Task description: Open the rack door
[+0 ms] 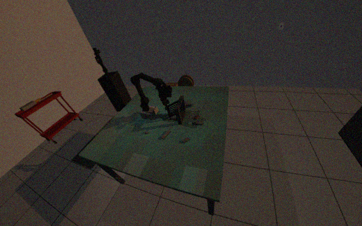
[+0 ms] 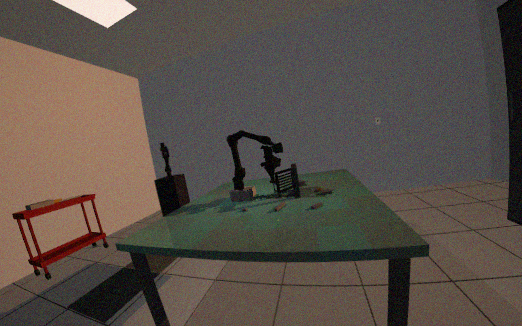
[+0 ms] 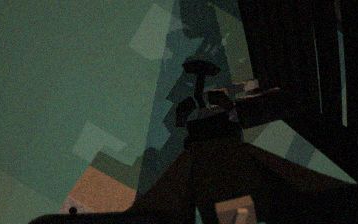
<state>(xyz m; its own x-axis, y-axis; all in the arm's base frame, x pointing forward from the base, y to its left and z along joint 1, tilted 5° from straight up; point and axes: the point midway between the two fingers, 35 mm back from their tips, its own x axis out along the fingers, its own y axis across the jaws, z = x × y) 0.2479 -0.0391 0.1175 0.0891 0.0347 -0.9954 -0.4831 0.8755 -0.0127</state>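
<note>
The rack's slatted dark door (image 1: 174,110) (image 2: 286,182) stands swung out from the dark upright frame (image 1: 183,108) (image 2: 296,181), on the arm's side, at a wide angle; the exact angle cannot be told. In the wrist view dark slatted bars (image 3: 290,45) fill the right side. The handle (image 3: 200,67) shows as a dark stem with a wide flat cap. My gripper (image 1: 169,106) (image 2: 274,181) (image 3: 216,153) points down at the door's free edge and is shut on the handle. How far the handle is turned is too dark to tell.
Small blocks lie on the green table (image 1: 202,152) (image 2: 252,235): one (image 1: 164,135) (image 2: 279,206) and another (image 1: 185,140) (image 2: 317,205) in front of the rack, more items (image 1: 197,122) (image 2: 324,190) to its right. The arm's pale base (image 1: 148,114) (image 2: 242,194) stands left of the door.
</note>
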